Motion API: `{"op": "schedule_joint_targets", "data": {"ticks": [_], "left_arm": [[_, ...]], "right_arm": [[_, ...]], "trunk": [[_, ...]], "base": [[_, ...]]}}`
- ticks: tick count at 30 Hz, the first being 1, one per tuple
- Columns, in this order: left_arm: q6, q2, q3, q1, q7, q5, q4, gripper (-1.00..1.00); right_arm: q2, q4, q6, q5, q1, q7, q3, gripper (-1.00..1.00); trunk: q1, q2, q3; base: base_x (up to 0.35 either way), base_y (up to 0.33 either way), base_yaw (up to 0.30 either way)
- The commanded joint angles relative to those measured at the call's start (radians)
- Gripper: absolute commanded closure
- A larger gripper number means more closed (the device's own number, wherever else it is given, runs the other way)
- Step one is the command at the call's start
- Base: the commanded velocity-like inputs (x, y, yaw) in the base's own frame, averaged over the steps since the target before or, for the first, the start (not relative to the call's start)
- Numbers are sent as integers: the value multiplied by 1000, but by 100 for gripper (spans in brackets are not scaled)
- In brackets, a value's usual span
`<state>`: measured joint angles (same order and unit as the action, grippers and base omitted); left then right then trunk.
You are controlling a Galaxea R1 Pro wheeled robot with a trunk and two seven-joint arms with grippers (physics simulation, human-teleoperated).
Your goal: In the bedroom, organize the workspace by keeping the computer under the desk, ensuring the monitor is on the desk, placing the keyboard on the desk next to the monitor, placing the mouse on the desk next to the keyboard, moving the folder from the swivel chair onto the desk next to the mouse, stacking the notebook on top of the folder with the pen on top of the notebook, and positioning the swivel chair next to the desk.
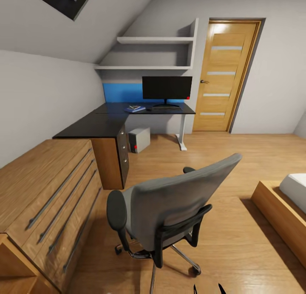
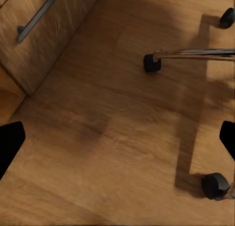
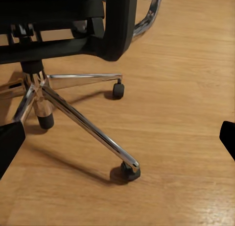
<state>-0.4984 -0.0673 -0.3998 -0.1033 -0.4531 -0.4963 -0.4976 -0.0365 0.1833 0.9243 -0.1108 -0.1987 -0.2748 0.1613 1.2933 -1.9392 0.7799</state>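
Swivel chair (image 1: 170, 209), seat hidden behind backrest

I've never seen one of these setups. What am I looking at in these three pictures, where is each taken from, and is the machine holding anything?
These are computer-simulated pictures from a wheeled robot with two arms, steered by a person. The big picture comes from a camera on its head, looking across a bedroom. Nearest is the swivel chair, seen from behind. Further back stands the desk, with the monitor, the keyboard and the folder on it; something small lies on the folder, too small to name. The computer sits on the floor beneath.

The other two pictures come from cameras near each arm's claw, pointing at the floor. The left claw hangs over bare planks beside the chair's wheels; the right claw looks at the chair's chrome base. The dark shapes at the picture edges are the fingertips, spread apart. Both claws hold nothing.
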Motion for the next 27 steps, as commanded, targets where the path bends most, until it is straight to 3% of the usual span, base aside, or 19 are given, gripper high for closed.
{"op": "schedule_joint_targets", "data": {"ticks": [1,2,27], "left_arm": [[-5,-1,-10,-1,-28,-7,0,-100],[-2,-10,-14,-1,-137,-4,0,-100],[0,-7,-15,-1,-155,-4,0,-100]], "right_arm": [[0,-1,1,-10,-1,-10,1,-100],[2,-1,1,-10,-1,-11,1,-100],[3,-3,1,-12,-1,-9,1,-100]], "trunk": [[4,-8,4],[8,-15,7],[103,-190,86]], "base": [[0,0,0],[0,0,0],[-48,0,0]]}}
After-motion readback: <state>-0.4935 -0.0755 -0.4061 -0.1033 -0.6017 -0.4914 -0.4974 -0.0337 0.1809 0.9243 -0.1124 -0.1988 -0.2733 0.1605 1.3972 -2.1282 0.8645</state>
